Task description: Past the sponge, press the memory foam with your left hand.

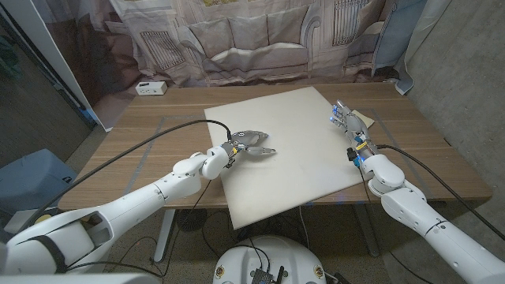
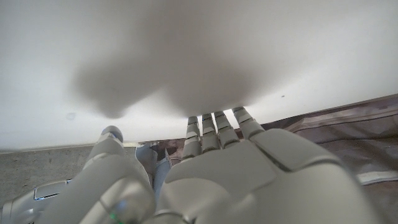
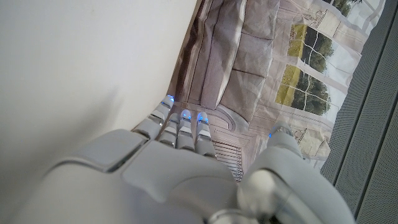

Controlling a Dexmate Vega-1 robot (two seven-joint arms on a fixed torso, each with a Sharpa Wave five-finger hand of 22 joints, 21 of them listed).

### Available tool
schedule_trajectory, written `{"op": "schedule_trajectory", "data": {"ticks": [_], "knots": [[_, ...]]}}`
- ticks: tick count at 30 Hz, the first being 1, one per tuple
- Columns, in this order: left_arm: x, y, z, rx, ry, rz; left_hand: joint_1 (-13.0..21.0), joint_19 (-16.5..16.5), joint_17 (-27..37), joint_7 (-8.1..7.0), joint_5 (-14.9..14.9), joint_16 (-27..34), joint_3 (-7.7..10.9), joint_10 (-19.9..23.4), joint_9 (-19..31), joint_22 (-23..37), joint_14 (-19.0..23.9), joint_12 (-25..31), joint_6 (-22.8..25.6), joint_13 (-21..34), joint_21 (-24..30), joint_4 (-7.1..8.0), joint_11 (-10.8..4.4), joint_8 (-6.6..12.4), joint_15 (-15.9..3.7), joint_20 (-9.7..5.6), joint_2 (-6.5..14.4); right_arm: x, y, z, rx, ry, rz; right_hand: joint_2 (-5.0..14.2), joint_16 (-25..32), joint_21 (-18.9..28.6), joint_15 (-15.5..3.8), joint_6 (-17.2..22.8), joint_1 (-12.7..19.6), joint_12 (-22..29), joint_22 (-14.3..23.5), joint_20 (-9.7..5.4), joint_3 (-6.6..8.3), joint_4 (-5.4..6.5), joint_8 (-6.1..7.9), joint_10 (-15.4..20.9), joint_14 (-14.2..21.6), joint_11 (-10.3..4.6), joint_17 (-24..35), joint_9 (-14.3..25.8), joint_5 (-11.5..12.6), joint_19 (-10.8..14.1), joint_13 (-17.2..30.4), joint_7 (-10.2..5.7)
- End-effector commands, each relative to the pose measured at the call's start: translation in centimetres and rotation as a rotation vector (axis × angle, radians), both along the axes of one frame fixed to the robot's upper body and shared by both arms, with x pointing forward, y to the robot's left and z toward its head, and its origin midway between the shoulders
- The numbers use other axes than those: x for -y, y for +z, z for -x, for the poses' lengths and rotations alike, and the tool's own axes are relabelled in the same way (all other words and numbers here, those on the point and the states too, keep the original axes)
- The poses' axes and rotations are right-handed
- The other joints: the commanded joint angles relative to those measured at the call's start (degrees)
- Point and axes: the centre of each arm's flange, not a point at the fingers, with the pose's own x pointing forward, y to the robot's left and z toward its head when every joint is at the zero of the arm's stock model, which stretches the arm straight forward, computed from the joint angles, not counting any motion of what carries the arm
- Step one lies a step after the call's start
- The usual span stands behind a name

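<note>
Left hand (image 1: 251,145) over the memory foam (image 1: 296,170), fingers (image 2: 214,127) spread, tips on its surface.

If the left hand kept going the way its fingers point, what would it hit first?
Probably just more of the large white memory foam sheet; the left hand points across it toward the right hand at the far edge, though height is unclear.

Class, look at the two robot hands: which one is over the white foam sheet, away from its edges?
The left robot hand: it is over the foam sheet. The right robot hand stands at the sheet's right edge.
</note>
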Motion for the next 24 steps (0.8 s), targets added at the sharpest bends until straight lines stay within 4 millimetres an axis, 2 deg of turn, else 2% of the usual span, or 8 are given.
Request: {"op": "schedule_trajectory", "data": {"ticks": [1,6,9,15,24], "knots": [[0.55,-0.76,-0.40,-0.053,0.023,-0.053,0.1,1.5,0.3,-0.03,-0.1,0.1,0.07,0.7,0.2,0.2,0.7,0.1,0.8,0.1,0.6,-0.37,0.03,0.34,0.04,1.34,0.2,0.13,-0.31,0.32,-0.003,-0.003,-0.004,0.07,0.4,0.0,0.22,0.7,0.4,0.2,0.1,0.15,0.11,-0.18,0.21,0.7,0.2,0.00,0.2,0.1,0.0,0.2,0.2,0.04],[0.64,-1.09,-0.50,-0.072,0.032,-0.063,0.1,2.3,0.3,0.02,-0.1,0.2,0.07,1.1,0.3,0.2,1.1,0.2,1.4,0.2,0.8,-0.40,-0.04,0.50,-0.01,1.28,0.3,0.21,-0.47,0.37,-0.005,-0.005,-0.009,0.08,0.4,0.0,0.27,0.7,0.4,0.2,0.1,0.28,0.11,-0.18,0.20,0.7,0.2,-0.07,0.2,0.1,0.0,0.2,0.2,0.04],[0.65,-1.25,-0.56,-0.083,0.035,-0.060,0.1,3.0,0.3,0.08,-0.1,0.2,0.07,1.2,0.3,0.2,1.4,0.2,1.6,0.2,0.9,-0.42,-0.08,0.48,-0.06,2.38,0.3,0.28,-0.57,0.39,-0.007,-0.005,-0.012,0.09,0.4,0.0,0.29,0.7,0.4,0.2,0.1,0.34,0.11,-0.18,0.19,0.8,0.3,-0.13,0.2,0.1,0.0,0.2,0.2,0.04],[0.80,-1.35,-0.56,-0.088,0.033,-0.057,0.0,3.8,0.3,0.17,-0.1,0.3,0.05,1.2,0.3,0.3,1.8,0.2,2.2,0.2,1.1,-0.43,0.03,0.63,-0.10,3.31,0.4,0.45,-0.71,0.44,-0.007,-0.007,-0.017,0.10,0.4,0.0,0.29,0.7,0.4,0.1,0.1,0.39,0.11,-0.17,0.17,0.8,0.3,-0.08,0.2,0.1,0.0,0.2,0.2,0.06],[0.93,-1.21,-0.32,-0.075,0.037,-0.056,0.0,4.2,0.3,0.16,-0.1,0.2,0.04,1.2,0.3,0.3,1.8,0.1,2.4,0.2,1.2,-0.45,0.07,0.62,0.11,3.65,0.4,0.58,-0.83,0.39,-0.007,-0.003,-0.017,0.12,0.4,0.0,0.34,0.7,0.4,0.1,0.1,0.47,0.09,-0.15,0.14,0.8,0.4,-0.17,0.2,0.1,0.0,0.2,0.2,0.08]]}}
